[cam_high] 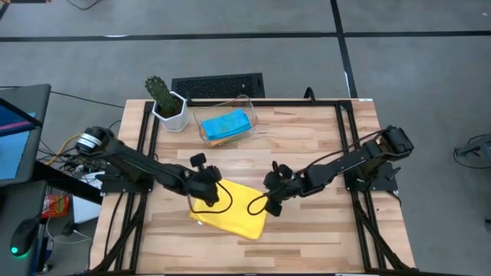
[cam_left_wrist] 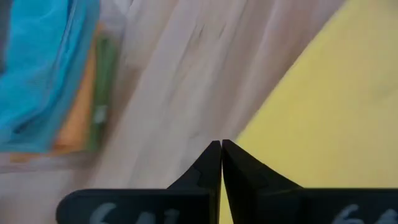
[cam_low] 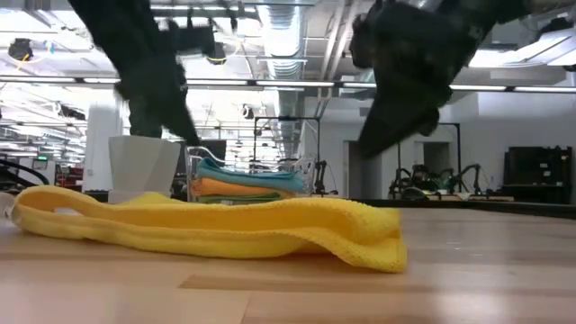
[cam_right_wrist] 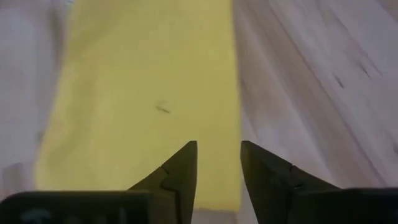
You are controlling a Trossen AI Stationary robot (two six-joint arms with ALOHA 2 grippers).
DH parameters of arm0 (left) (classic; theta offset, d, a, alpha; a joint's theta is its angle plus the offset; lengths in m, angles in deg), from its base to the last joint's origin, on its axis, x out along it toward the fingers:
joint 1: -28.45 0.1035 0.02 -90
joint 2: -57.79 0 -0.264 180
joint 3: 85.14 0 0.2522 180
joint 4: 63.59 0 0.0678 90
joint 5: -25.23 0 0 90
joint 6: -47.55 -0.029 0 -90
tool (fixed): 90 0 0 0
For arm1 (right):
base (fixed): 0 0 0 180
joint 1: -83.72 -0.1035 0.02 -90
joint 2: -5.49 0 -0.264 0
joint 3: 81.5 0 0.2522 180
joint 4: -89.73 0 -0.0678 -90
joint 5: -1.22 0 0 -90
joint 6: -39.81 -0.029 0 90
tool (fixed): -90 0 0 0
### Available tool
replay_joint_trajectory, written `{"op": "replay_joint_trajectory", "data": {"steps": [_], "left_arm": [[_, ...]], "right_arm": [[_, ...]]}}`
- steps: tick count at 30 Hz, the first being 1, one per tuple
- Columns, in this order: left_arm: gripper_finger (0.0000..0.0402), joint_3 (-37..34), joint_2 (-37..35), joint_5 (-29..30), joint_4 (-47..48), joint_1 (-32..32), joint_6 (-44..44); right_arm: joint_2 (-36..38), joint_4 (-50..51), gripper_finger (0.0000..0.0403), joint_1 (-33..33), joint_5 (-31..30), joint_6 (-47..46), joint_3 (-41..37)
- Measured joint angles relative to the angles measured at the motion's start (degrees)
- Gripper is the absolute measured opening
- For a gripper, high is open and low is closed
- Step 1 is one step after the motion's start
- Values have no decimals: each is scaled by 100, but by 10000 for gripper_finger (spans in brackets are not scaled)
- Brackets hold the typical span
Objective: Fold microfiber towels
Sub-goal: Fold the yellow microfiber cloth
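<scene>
The yellow towel (cam_high: 232, 208) lies near the front middle of the wooden table (cam_high: 322, 230), already doubled over into a rectangle, with one thick folded edge visible in the low view. The other three towels, light blue (cam_high: 226, 123), orange (cam_low: 236, 187) and green (cam_low: 211, 198), sit stacked in the clear bin (cam_high: 247, 103) at the far side, next to the white pot with a cactus (cam_high: 166, 103). The left gripper (cam_high: 205, 189) hovers over the left part of the yellow towel; in its wrist view its two fingers are pressed together with nothing between them. The right gripper (cam_high: 273, 193) is above the right edge of the same towel, its fingers a little apart and holding nothing. I judge that the yellow towel is between two folds, or nearly finished. The next move probably needs both grippers to go down and pinch an edge each, then carry it across evenly, because the soft cloth can slip or wrinkle.
</scene>
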Motion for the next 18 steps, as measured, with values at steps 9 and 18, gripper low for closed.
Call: {"op": "replay_joint_trajectory", "data": {"steps": [9,18], "left_arm": [[0,-314,54,600,-1447,-1472,2667],[0,-372,1061,306,-72,-2082,4502]], "right_arm": [[-18,-858,139,21,133,907,3],[-437,-1256,123,589,507,1722,18]]}}
